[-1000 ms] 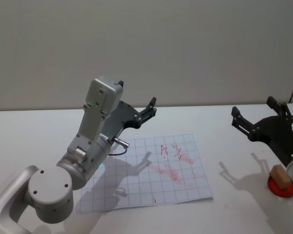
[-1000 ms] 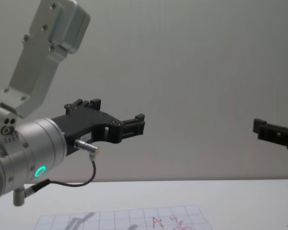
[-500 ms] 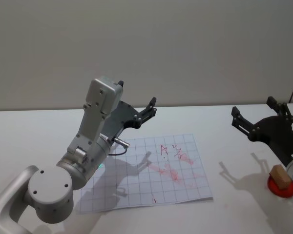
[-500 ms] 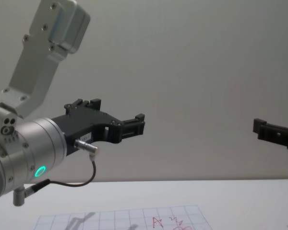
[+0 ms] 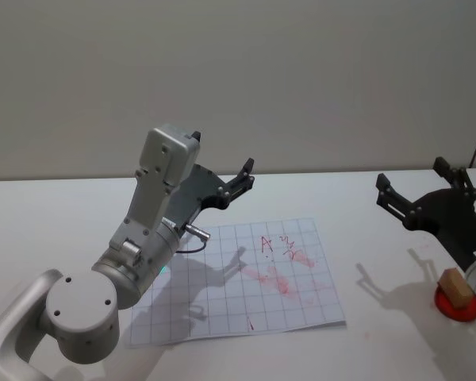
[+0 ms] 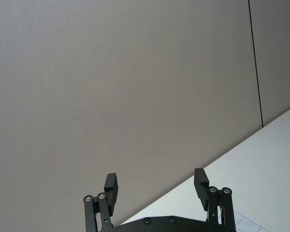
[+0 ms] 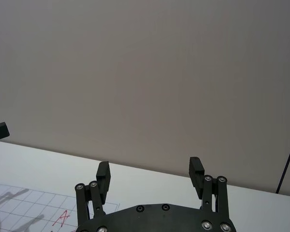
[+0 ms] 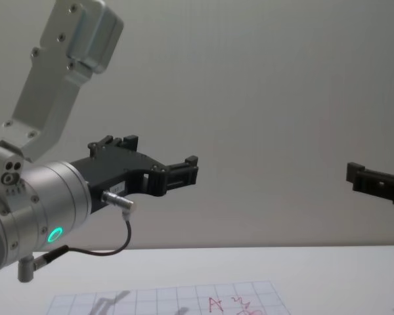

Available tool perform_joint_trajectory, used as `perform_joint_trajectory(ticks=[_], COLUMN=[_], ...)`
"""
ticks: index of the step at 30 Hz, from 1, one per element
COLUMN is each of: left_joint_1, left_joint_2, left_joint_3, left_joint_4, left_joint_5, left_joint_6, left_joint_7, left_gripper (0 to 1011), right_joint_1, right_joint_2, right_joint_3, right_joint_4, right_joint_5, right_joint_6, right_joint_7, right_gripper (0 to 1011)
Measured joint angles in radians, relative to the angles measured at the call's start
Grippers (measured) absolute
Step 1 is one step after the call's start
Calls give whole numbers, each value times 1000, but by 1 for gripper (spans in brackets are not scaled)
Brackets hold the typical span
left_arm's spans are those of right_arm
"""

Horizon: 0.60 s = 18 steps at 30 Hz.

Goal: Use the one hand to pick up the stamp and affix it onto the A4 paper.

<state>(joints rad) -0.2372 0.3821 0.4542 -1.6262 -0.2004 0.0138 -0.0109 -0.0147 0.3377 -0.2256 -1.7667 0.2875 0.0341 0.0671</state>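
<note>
No movement in the last second. Left gripper (image 5: 243, 176) and right gripper (image 5: 416, 186) raised, both wide and empty. Stamp (image 5: 454, 287) untouched on pad (image 5: 444, 306), clear of paper (image 5: 222, 294). Pick not begun

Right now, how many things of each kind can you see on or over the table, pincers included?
Black pincers: 2, the left pincer and the right pincer, both open
Tan stamp: 1
Red pad under the stamp: 1
Gridded A4 paper: 1
Total: 5
</note>
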Motion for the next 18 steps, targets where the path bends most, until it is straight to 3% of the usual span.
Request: perform_joint_trajectory(ticks=[8,18], left_joint_1=[0,0], left_joint_2=[0,0], left_joint_3=[0,0], left_joint_4=[0,0], left_joint_5=[0,0], left_joint_6=[0,0], left_joint_7=[0,0], left_gripper=[1001,1001], right_joint_1=[-16,-105], right_joint_2=[16,92], right_joint_3=[10,46], right_joint_4=[-11,-69], right_joint_5=[10,31], right_joint_6=[-2,7], right_joint_7=[4,-10], right_gripper=[1001,1001])
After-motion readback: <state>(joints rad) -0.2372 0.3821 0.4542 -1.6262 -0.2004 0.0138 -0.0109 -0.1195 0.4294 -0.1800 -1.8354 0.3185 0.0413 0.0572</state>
